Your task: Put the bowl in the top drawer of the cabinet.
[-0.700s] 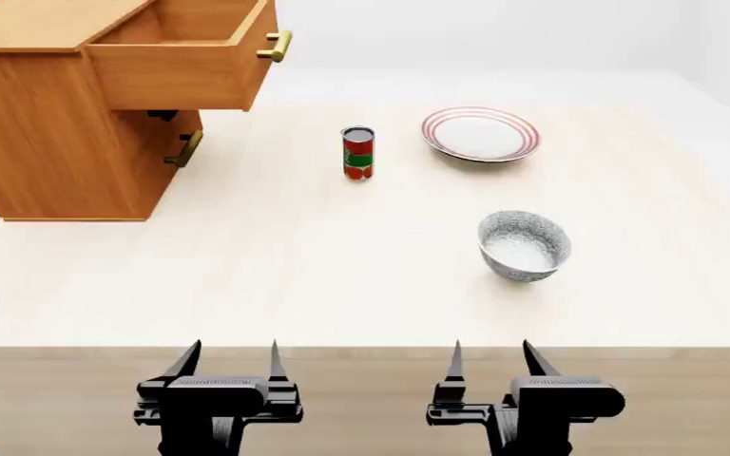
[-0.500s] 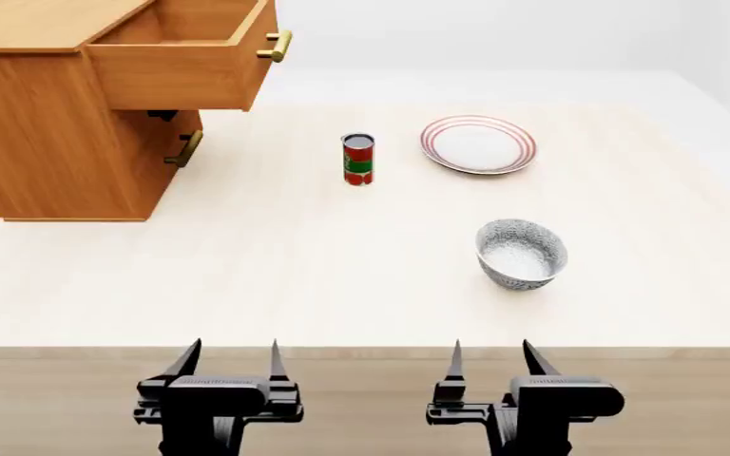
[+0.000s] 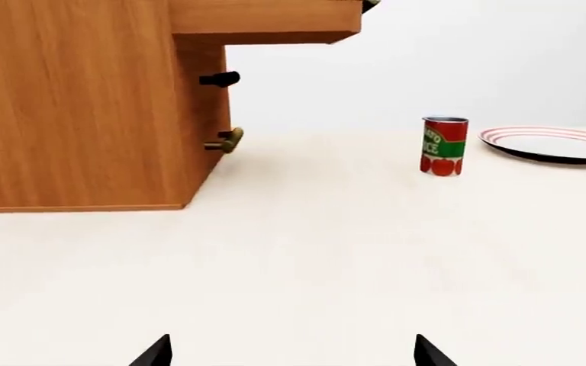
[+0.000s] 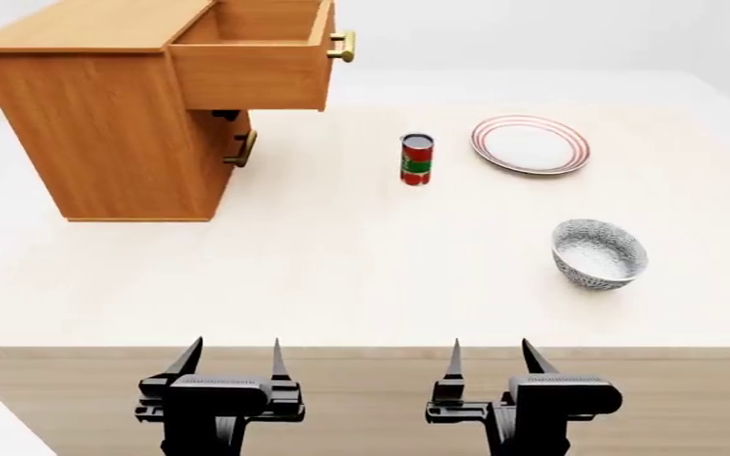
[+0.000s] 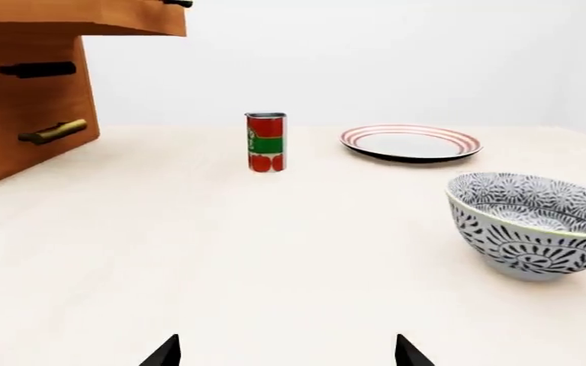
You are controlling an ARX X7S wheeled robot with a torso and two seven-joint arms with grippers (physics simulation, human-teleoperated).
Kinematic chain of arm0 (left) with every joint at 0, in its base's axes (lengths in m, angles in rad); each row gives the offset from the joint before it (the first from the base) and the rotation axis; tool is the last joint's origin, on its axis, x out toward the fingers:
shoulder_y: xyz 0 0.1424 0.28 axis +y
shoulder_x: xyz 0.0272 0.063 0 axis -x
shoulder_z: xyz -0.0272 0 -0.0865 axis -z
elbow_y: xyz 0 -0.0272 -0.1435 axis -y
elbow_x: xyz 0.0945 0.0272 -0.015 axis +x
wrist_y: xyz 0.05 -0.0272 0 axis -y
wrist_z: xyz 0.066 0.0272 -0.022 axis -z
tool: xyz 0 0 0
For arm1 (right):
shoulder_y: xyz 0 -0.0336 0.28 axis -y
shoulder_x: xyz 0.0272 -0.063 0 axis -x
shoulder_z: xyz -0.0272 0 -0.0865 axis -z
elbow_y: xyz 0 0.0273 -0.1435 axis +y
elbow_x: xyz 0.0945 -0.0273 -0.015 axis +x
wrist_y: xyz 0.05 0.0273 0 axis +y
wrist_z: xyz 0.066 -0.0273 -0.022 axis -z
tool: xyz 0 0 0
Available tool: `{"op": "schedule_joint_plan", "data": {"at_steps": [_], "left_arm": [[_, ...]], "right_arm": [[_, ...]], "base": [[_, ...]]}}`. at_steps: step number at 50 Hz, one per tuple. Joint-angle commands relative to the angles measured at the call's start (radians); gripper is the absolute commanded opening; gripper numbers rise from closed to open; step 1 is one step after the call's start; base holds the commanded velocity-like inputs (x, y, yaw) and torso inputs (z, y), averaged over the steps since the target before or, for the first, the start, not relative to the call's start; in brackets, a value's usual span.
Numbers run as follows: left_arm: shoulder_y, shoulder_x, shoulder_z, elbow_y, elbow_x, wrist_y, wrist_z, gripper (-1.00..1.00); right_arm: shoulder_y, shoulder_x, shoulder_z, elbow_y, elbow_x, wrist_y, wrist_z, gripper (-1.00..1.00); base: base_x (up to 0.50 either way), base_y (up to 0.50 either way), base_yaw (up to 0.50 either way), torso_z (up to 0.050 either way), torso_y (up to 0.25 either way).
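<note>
Moving sideways to the left: the step I judge in hand.
Bowl: small deep blue-speckled white bowl [image 4: 600, 253] sits right of frame centre on the pale table [image 4: 339, 256].
Grippers: right gripper [image 4: 489, 356] and left gripper [image 4: 231, 354], both wide, empty, lower frame.
Drawer: light wooden top drawer [image 4: 254, 57] stands open, upper left.
Advice: straddle the rim, grip firmly, lift clear of the red can [image 4: 416, 159].

Cabinet [image 3: 79, 107] stands on the table [image 3: 304, 267]; tomato can [image 3: 444, 146] near plate [image 3: 558, 145]

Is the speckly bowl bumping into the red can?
Apart. The head view shows bare table between the bowl and the can.
</note>
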Motion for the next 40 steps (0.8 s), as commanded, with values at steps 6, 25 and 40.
{"op": "schedule_joint_plan", "data": {"at_steps": [6,25,40], "left_arm": [[-0.006,-0.021,0.025,-0.006,-0.022,0.001,-0.023,1.00],[-0.012,-0.041,0.048,-0.011,-0.049,0.004,-0.042,1.00],[0.008,-0.069,0.060,0.114,-0.090,-0.089,-0.047,1.00]], "right_arm": [[0.003,0.021,-0.027,0.001,0.020,0.001,0.024,1.00],[0.001,0.042,-0.052,0.001,0.041,-0.002,0.045,1.00],[0.008,0.065,-0.060,-0.116,0.063,0.118,0.077,1.00]], "base": [[0.00,0.46,0.00,0.000,0.000],[0.00,0.45,0.00,0.000,0.000],[0.00,0.06,0.00,0.000,0.000]]}}
